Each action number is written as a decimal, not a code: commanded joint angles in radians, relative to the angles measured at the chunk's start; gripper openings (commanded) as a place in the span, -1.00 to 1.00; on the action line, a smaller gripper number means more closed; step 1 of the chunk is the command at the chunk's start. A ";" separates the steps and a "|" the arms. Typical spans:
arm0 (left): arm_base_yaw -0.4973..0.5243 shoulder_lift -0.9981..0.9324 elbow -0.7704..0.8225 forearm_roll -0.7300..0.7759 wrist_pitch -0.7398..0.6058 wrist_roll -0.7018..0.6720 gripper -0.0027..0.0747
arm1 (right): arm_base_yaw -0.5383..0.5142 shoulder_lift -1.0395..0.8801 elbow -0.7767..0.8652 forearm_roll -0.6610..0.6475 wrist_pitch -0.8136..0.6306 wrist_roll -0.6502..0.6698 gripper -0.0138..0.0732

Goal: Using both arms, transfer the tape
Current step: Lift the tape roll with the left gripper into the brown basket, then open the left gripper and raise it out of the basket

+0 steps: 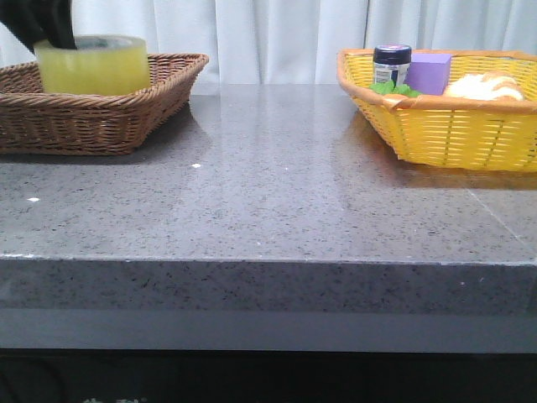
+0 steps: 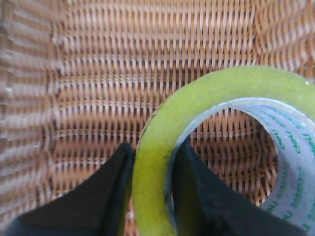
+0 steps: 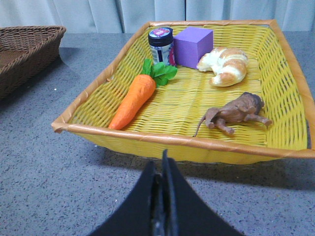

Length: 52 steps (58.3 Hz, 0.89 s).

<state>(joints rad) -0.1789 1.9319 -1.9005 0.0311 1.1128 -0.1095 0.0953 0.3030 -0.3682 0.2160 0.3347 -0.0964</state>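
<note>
The yellow tape roll (image 1: 94, 65) is over the brown wicker basket (image 1: 126, 117) at the far left of the table. My left gripper (image 1: 52, 34) is behind it, opening around its wall. In the left wrist view the tape (image 2: 216, 98) shows its white core with green print, and the left gripper (image 2: 153, 167) has one finger outside the roll and one inside the core, with the basket floor (image 2: 123, 73) below. My right gripper (image 3: 161, 169) is shut and empty, above the grey table just in front of the yellow basket (image 3: 162, 140). It does not show in the front view.
The yellow basket (image 1: 453, 134) at the far right holds a dark jar (image 3: 161, 44), a purple block (image 3: 193, 46), a toy carrot (image 3: 134, 98), a croissant (image 3: 224, 66) and a brown toy animal (image 3: 236, 112). The grey table (image 1: 268, 193) lies between the two baskets.
</note>
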 commanded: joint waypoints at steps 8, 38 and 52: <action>0.002 -0.044 -0.035 -0.009 -0.068 -0.011 -0.19 | -0.005 0.008 -0.024 -0.004 -0.088 -0.009 -0.84; 0.002 -0.083 -0.035 0.014 -0.076 -0.011 -0.71 | -0.005 0.008 -0.024 -0.004 -0.088 -0.009 -0.84; 0.002 -0.128 -0.007 0.014 -0.097 -0.007 -0.98 | -0.005 0.008 -0.024 -0.004 -0.088 -0.009 -0.84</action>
<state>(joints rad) -0.1789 1.9025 -1.8995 0.0425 1.0809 -0.1104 0.0953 0.3030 -0.3682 0.2160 0.3347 -0.0964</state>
